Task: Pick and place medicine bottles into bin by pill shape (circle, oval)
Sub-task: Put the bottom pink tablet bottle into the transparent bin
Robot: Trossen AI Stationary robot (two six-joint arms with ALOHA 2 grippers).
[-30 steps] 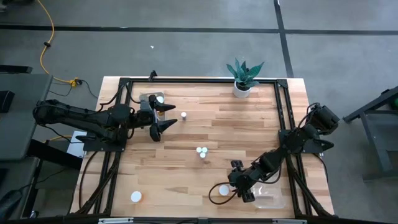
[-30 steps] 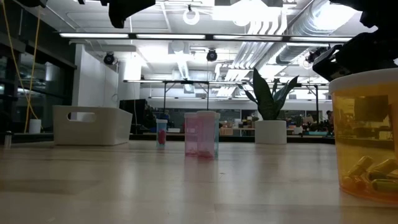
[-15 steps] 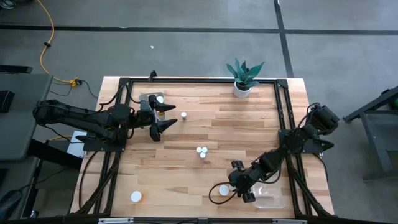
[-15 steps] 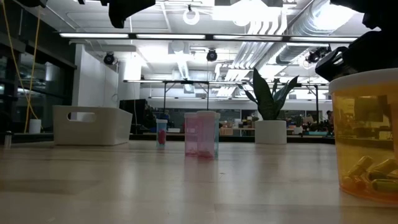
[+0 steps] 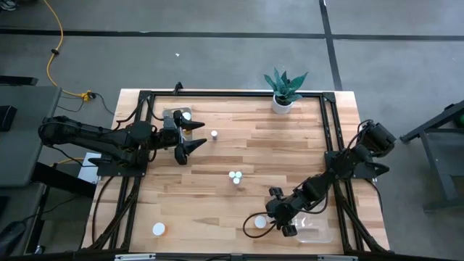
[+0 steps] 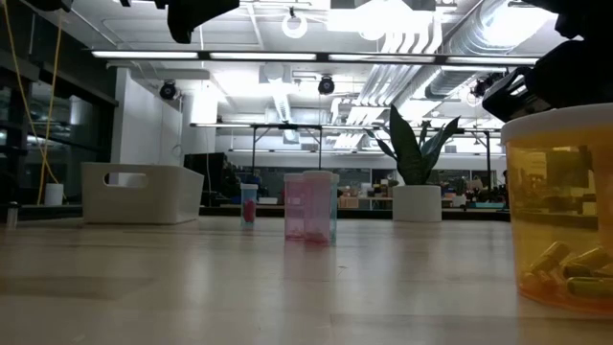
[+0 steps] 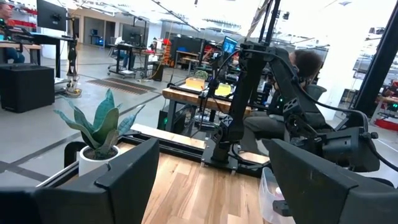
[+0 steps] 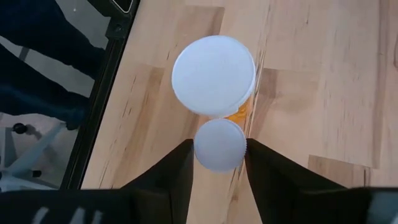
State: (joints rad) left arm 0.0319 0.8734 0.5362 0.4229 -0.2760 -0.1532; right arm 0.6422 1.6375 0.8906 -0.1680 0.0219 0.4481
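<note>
My right gripper (image 8: 219, 165) hangs over the table's near right part (image 5: 279, 217), shut on a small white-capped bottle (image 8: 219, 144). A larger orange bottle with a white cap (image 8: 213, 74) stands right beyond it; it also shows in the high view (image 5: 261, 222) and close up in the low view (image 6: 560, 211). My left gripper (image 5: 190, 138) is open and empty above the far left, beside a white bin (image 5: 174, 116) holding one capped bottle (image 5: 186, 116). More bottles stand upright mid-table (image 5: 214, 134) (image 5: 235, 177) and near left (image 5: 158, 229). My right gripper pinches the small bottle between its two fingers (image 8: 184, 163), one on each side just below the round cap's rim (image 8: 198, 149). The fingers point down from above. The bottle stands upright in the hold; whether its base is on the table is hidden.
A clear bin (image 5: 315, 229) sits at the near right edge beside my right gripper. A potted plant (image 5: 281, 101) stands at the far edge. Dark frame rails (image 5: 328, 145) run along the table's sides. In the low view a pink bottle (image 6: 306, 206) stands mid-table.
In the low view the large orange bottle has come a little closer to the table's near edge, and the dark right gripper above it has shifted slightly. The left arm has kept still.
</note>
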